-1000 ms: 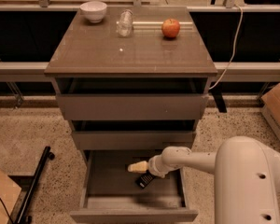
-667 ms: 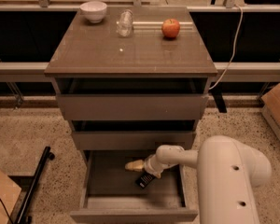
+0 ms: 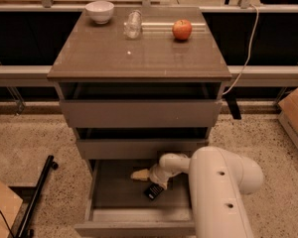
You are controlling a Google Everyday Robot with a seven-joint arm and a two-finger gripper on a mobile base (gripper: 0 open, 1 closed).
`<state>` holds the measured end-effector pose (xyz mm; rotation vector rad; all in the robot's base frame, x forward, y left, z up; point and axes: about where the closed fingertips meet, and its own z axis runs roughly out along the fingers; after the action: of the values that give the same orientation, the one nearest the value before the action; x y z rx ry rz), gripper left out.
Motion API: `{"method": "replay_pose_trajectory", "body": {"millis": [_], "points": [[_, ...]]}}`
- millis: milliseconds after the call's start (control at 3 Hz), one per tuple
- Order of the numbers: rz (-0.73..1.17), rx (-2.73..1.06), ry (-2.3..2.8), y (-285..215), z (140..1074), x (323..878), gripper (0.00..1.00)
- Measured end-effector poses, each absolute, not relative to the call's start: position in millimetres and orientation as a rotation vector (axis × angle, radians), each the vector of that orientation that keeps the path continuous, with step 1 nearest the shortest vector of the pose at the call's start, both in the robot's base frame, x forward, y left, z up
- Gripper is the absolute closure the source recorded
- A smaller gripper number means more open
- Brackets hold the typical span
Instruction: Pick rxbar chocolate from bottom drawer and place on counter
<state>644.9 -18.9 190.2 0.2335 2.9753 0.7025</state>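
Rxbar chocolate (image 3: 153,191) in bottom drawer (image 3: 114,202) — jaws beside it.

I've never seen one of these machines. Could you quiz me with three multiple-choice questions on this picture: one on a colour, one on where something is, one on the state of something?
1. The bowl on the counter is: A white; B blue; C green.
2. The gripper is: A on the counter; B down in the bottom drawer, by the rxbar chocolate; C over the bowl.
3. The bottom drawer is: A shut; B pulled open; C lifted out.

Answers: 1 A, it looks plain white. 2 B, the arm reaches down into that drawer. 3 B, its floor is showing.
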Motion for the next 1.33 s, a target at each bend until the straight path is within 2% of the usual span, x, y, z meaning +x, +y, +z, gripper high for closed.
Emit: {"method": "replay_pose_trajectory", "body": {"millis": [1333], "points": [[0.596, 0.383, 3.005, -18, 133, 652, 0.00]]}}
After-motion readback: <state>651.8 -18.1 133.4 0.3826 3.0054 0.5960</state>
